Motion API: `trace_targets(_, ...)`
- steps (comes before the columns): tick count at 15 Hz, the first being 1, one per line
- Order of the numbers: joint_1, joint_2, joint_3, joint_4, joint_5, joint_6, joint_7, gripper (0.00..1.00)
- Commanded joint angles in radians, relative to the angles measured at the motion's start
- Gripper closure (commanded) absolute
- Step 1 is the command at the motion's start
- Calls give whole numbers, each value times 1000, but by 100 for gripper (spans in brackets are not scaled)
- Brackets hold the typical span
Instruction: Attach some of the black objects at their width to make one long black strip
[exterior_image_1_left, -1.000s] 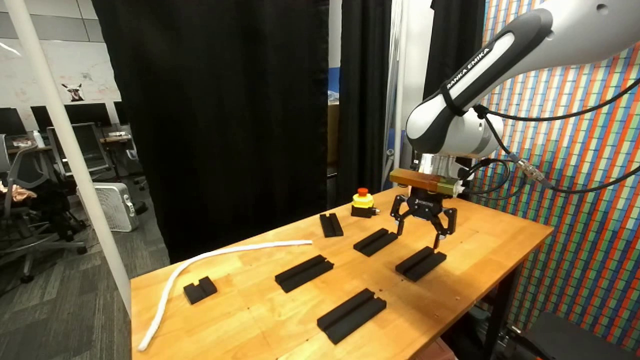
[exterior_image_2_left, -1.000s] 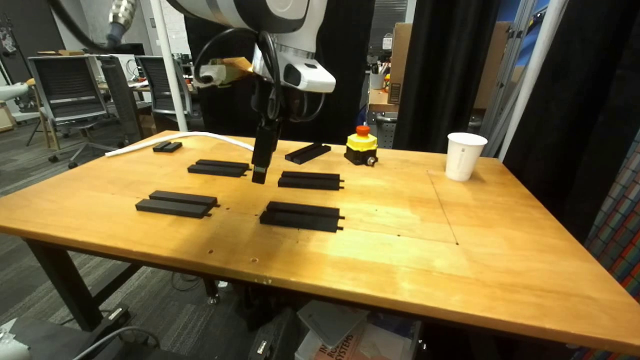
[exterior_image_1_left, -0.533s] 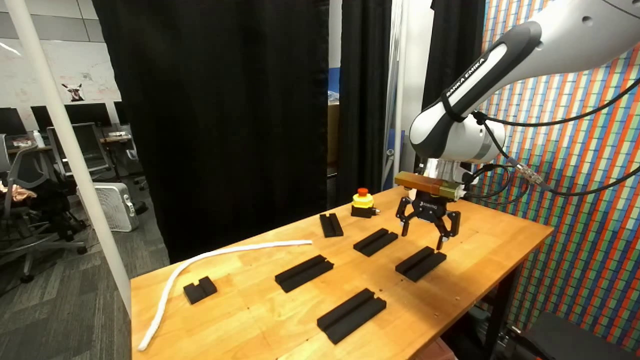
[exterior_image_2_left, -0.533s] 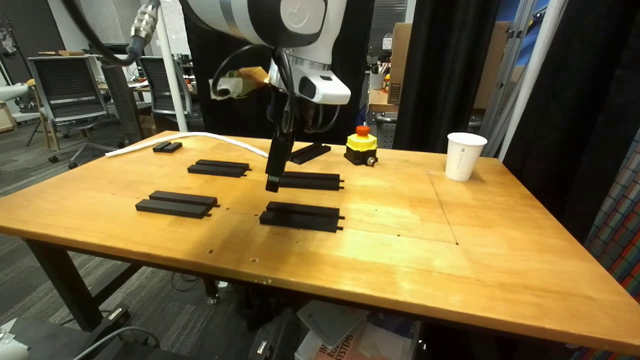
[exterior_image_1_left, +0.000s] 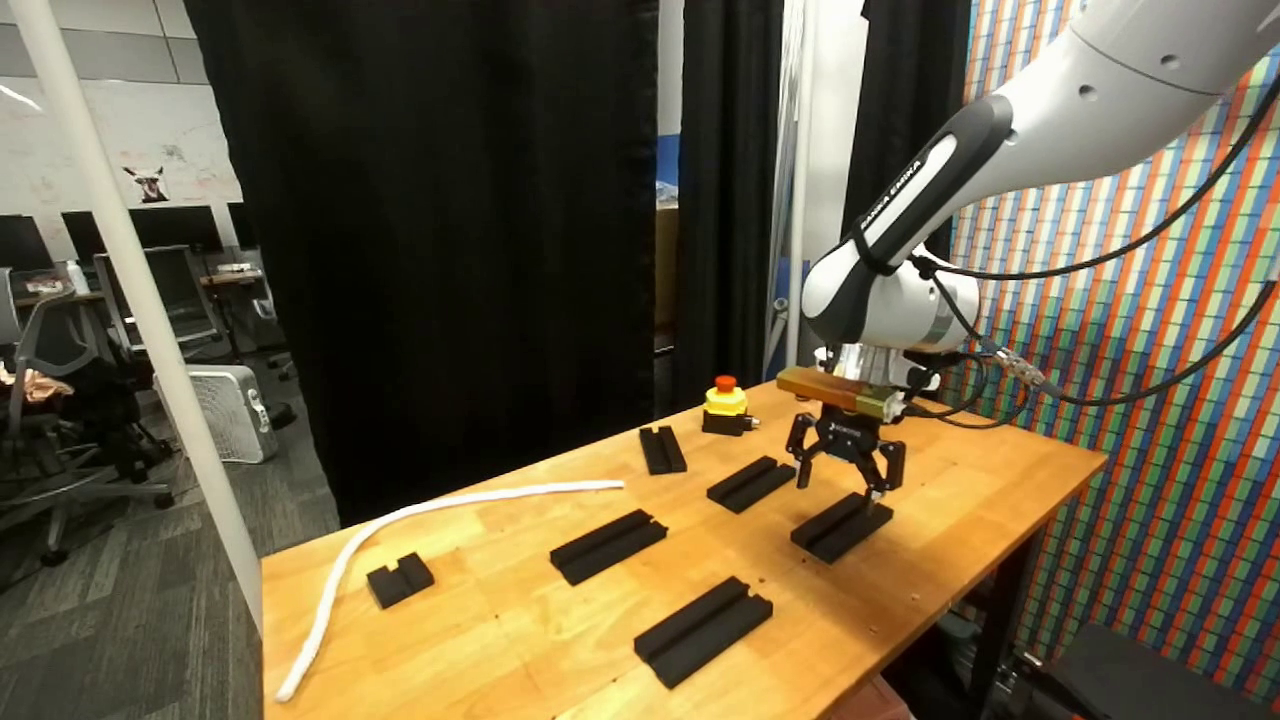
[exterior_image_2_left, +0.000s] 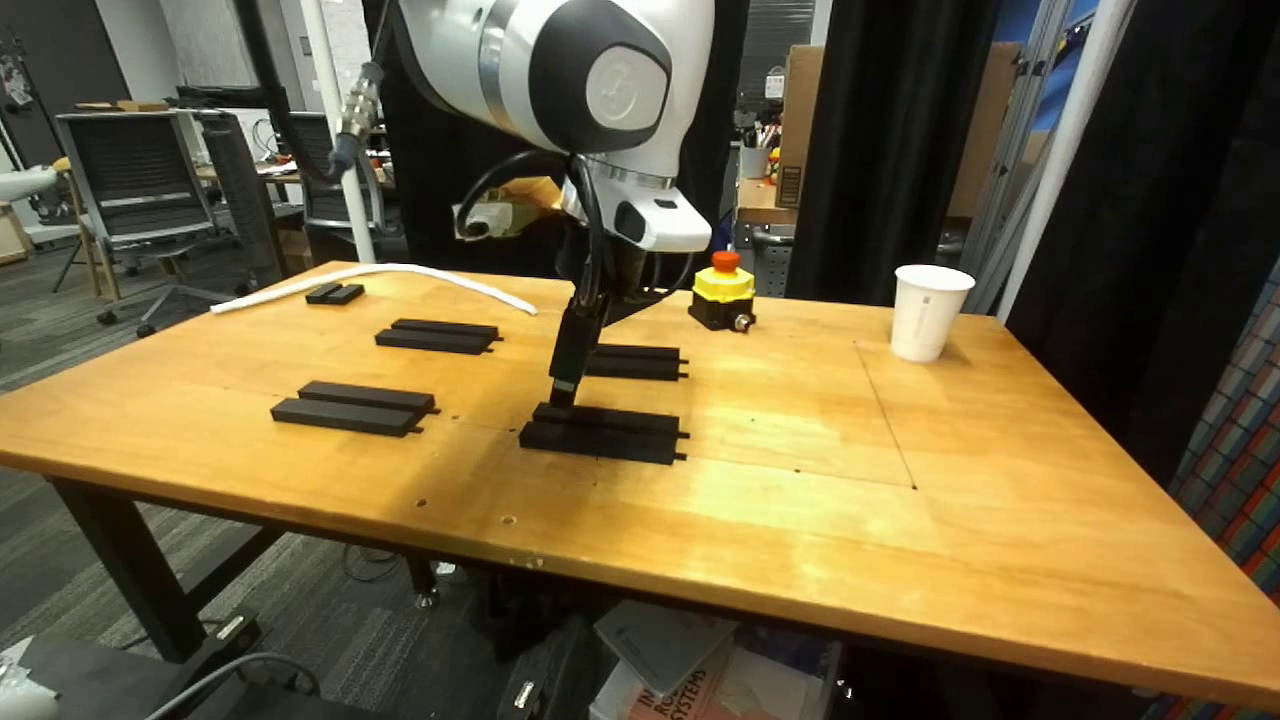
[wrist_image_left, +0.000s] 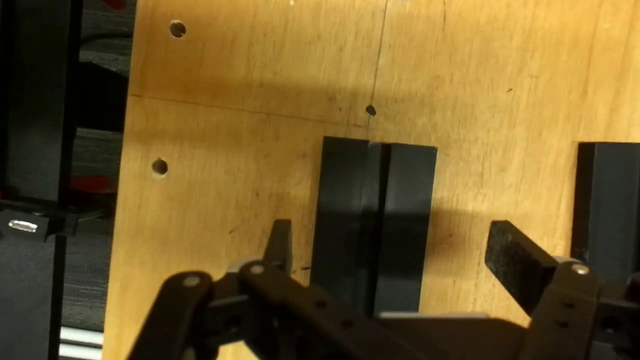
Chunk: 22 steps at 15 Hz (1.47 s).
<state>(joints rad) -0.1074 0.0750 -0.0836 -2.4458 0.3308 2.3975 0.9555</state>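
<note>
A black bar lies on the bench; in the wrist view it shows between the jaws, spread wide with a gap on either side. Near it lies a second bar; farther off, a third bar, a fourth bar and a white strip.
</note>
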Motion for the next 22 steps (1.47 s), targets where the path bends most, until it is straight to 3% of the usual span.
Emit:
trace_targets(1, 13, 60, -9, 39, 1, 9, 54, 0)
trace_targets(14, 62, 161, -2, 53, 12, 152, 204, 0)
trace_targets(22, 103, 119, -2, 29, -18, 104, 348, 0)
